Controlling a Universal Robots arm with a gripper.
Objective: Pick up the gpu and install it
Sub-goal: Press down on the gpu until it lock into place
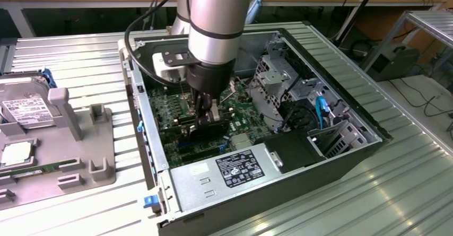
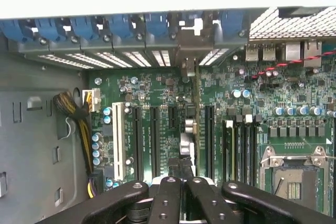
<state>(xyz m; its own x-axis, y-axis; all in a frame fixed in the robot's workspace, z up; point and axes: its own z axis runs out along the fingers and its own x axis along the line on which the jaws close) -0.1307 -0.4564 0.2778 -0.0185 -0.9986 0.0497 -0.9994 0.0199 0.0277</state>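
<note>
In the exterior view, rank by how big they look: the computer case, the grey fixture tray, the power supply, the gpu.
Largest to smallest:
1. computer case
2. grey fixture tray, partly cut off at the picture's edge
3. power supply
4. gpu, seen broadside and partly hidden under the gripper, so its full size is unsure

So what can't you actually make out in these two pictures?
- The gpu, exterior view: its top partly behind the pincer; whether it is fully seated cannot be told.
- Its slot, wrist view: hidden beneath the card's edge.
- Label text on the power supply, exterior view: too small to read.
- Drive, exterior view's left: cut off by the edge.
</note>
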